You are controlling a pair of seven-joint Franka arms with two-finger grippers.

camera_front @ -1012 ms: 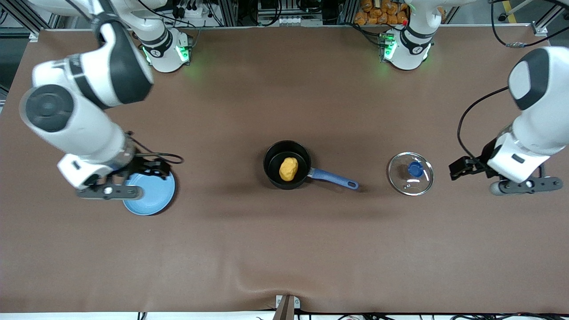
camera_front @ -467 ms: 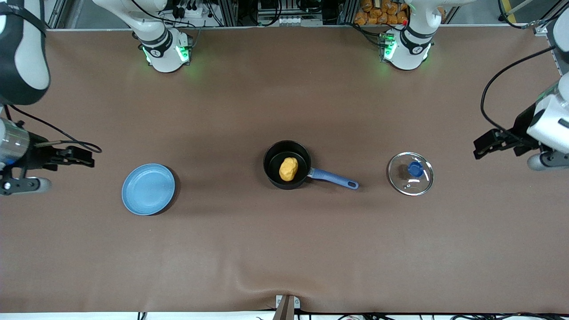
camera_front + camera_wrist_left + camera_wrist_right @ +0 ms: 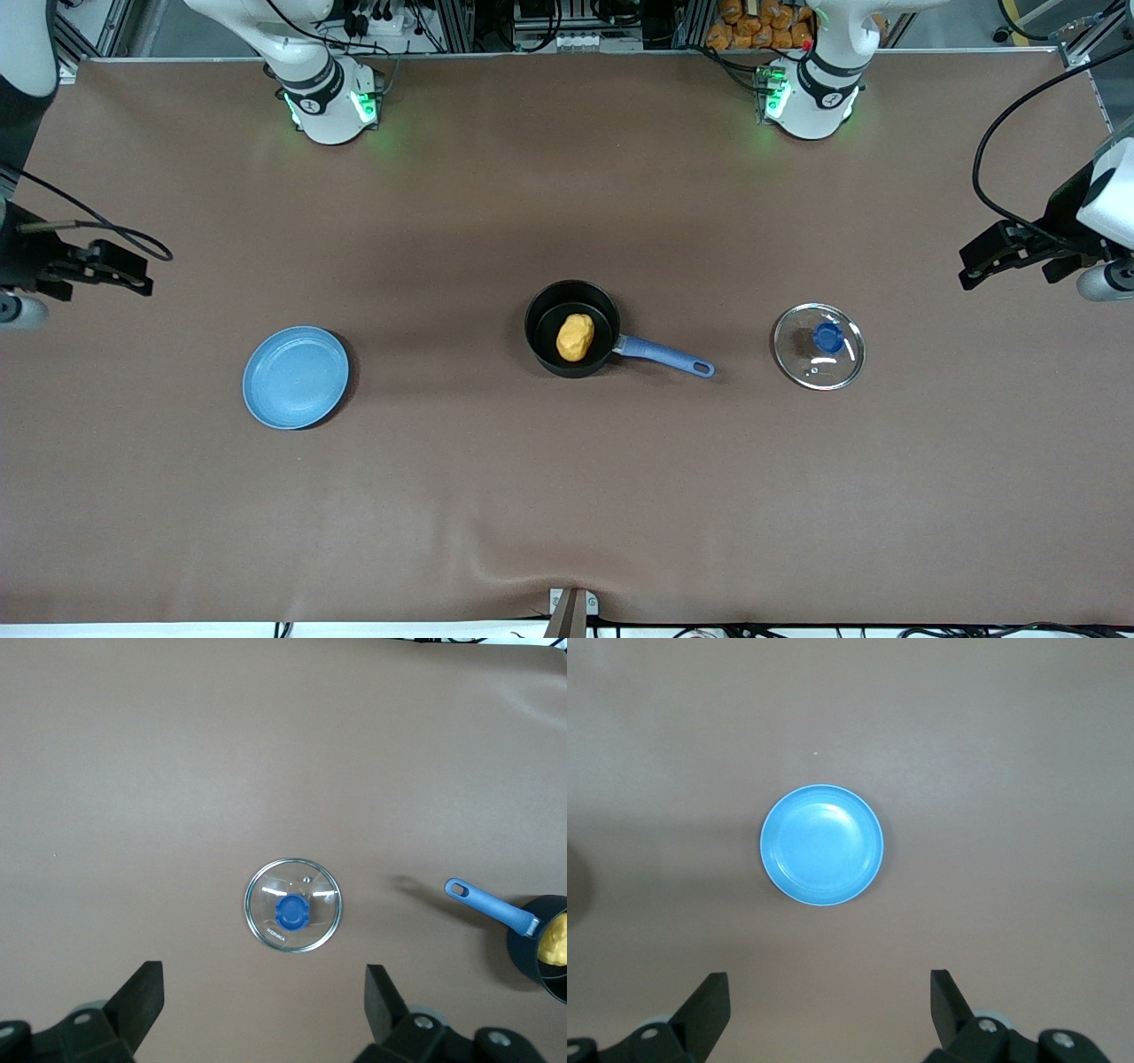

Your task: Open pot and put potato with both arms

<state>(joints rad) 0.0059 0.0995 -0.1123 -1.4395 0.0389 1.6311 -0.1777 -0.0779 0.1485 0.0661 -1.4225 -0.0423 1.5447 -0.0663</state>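
Over at the right arm's end of the counter [image 3: 567,496], the right gripper [image 3: 824,1014] hangs up in the air with its jaws spread wide apart and nothing between them; in the front view only the wrist end of the right arm pokes in at the edge. From its wrist view the light-blue plate [image 3: 295,377] sits flat on the brown counter with nothing on it, well clear of the fingers [image 3: 709,1001]

Moving along, the pot [image 3: 572,330] sits pretty much mid-counter, lid off, and the potato [image 3: 575,337] is lying inside it on the black bottom. Its blue handle [image 3: 666,356] points toward the left arm's end and angles slightly nearer the front camera, loop hole at the tip

Next comes the glass lid [image 3: 818,346] with its blue knob [image 3: 828,337], resting flat on the counter by itself, apart from the handle tip and about level with the pot

Last, the left gripper [image 3: 264,1014] is up over the left arm's end of the counter, jaws also wide apart and holding nothing. The left wrist view looks down at the lid, with the pot's handle and a sliver of potato showing at the edge
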